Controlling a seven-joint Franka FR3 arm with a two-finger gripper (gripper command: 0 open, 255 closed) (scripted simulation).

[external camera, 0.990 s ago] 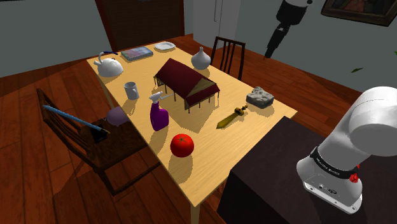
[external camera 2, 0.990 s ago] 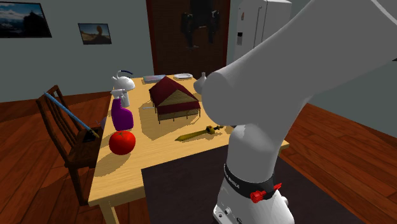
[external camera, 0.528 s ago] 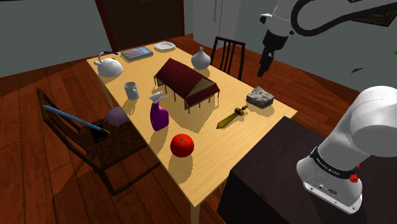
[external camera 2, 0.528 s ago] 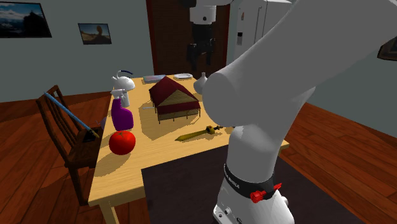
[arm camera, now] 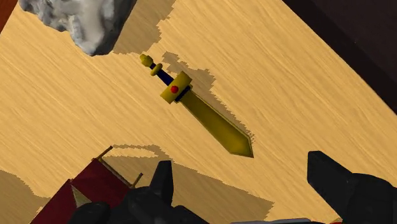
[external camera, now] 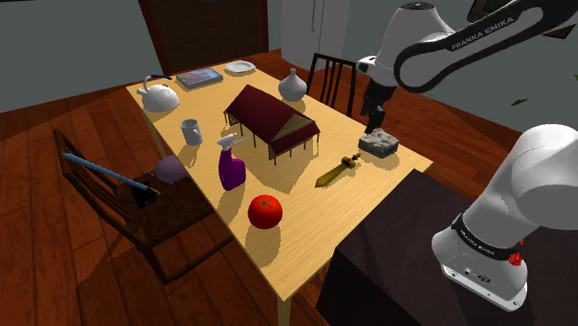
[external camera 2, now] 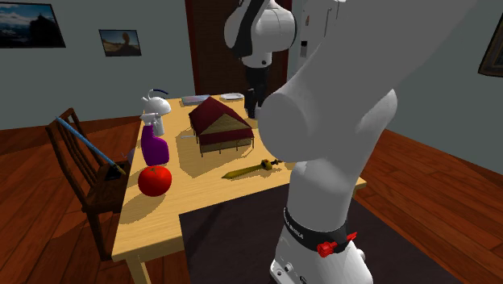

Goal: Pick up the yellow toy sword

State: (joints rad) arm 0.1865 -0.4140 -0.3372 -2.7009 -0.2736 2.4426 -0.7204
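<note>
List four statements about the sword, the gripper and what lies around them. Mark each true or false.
1. The yellow toy sword lies flat on the table, with nothing holding it. True.
2. The gripper is shut on the sword. False: its fingers stand apart and it hangs above the table, clear of the sword.
3. A grey rock lies on the table close to the sword's handle end. True.
4. The red fruit sits on the wooden chair. False: it stands on the table, near the purple spray bottle.
</note>
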